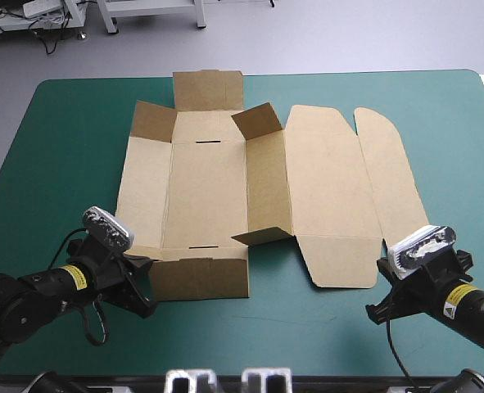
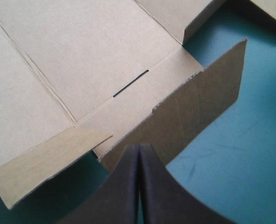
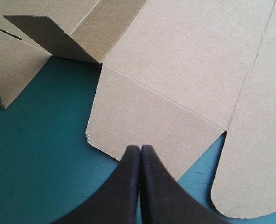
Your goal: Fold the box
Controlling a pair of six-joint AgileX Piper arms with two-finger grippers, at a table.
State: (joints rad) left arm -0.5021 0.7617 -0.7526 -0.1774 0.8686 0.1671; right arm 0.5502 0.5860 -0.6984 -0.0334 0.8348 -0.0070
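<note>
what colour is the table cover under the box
Plain teal-green; the cover shows best in the high view, around the brown box.

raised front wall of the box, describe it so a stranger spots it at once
On the teal-green table lies the brown box, mostly flat. Its near edge carries one long wall standing upright, just ahead of the left claw; the flap beside it is far smaller.

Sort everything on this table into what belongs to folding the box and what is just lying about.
Belongs to the job: the box; the left hand, shut, at its raised near wall; the right hand, shut, at a flat flap.
Just lying about: nothing I can see beyond the teal-green cover.
</note>
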